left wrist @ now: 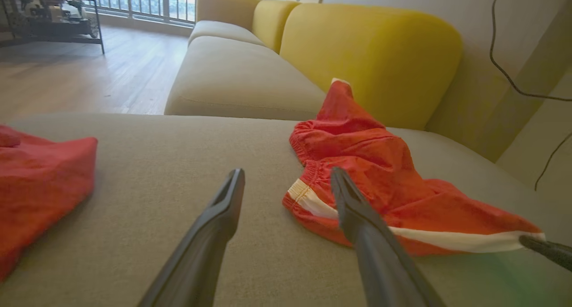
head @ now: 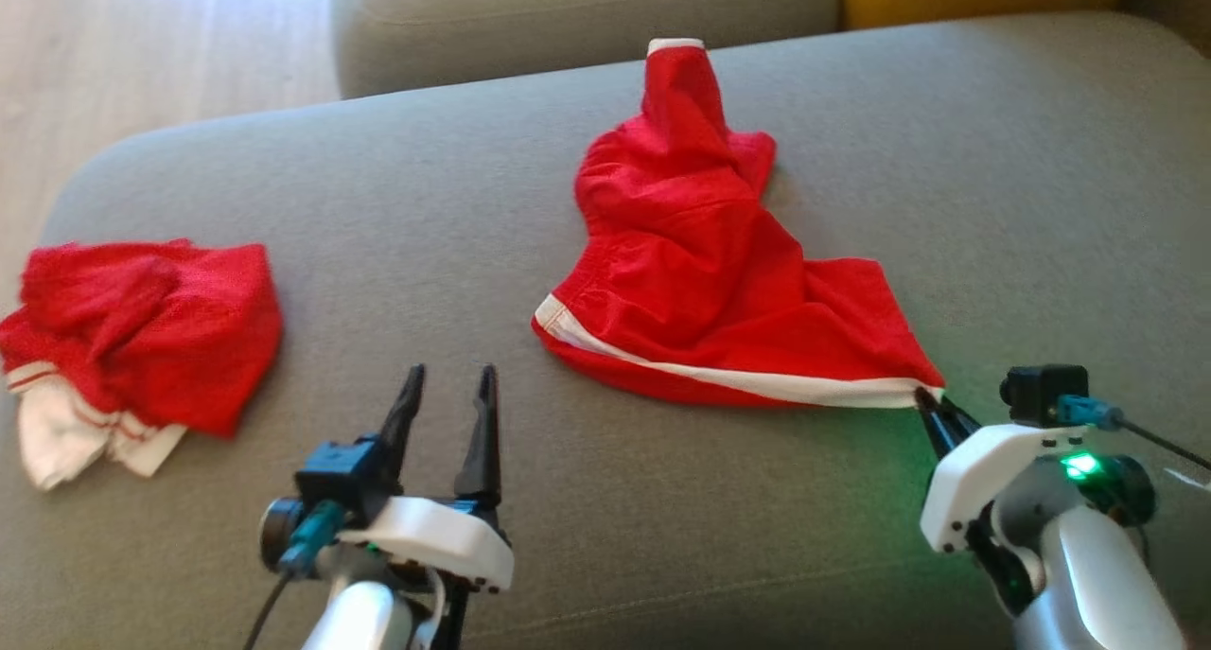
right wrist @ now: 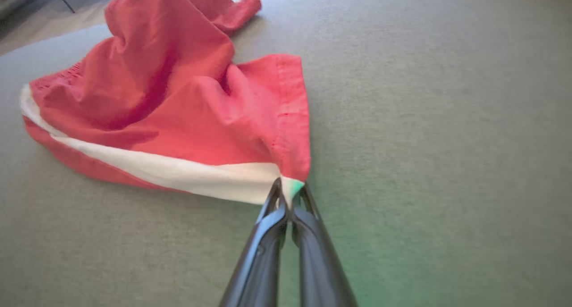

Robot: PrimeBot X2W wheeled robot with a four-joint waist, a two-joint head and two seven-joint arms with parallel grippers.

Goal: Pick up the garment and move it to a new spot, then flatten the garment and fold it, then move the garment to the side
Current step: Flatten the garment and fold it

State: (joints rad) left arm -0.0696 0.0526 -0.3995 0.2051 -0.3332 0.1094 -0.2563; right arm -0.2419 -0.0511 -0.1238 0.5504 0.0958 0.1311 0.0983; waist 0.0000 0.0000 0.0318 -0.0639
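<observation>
Garment action starts at the near edge of the seat cushion: the right gripper is clamped tight on the white-striped hem corner, a hold that looks meant for dragging the cloth out flat. The left gripper hovers with fingers spread, aimed toward the hem's other end. Across the cushion's middle the red fabric lies bunched, and its tapered end stands up at the cushion's far edge, perhaps propped on the backrest, though contact is hard to judge.
</observation>
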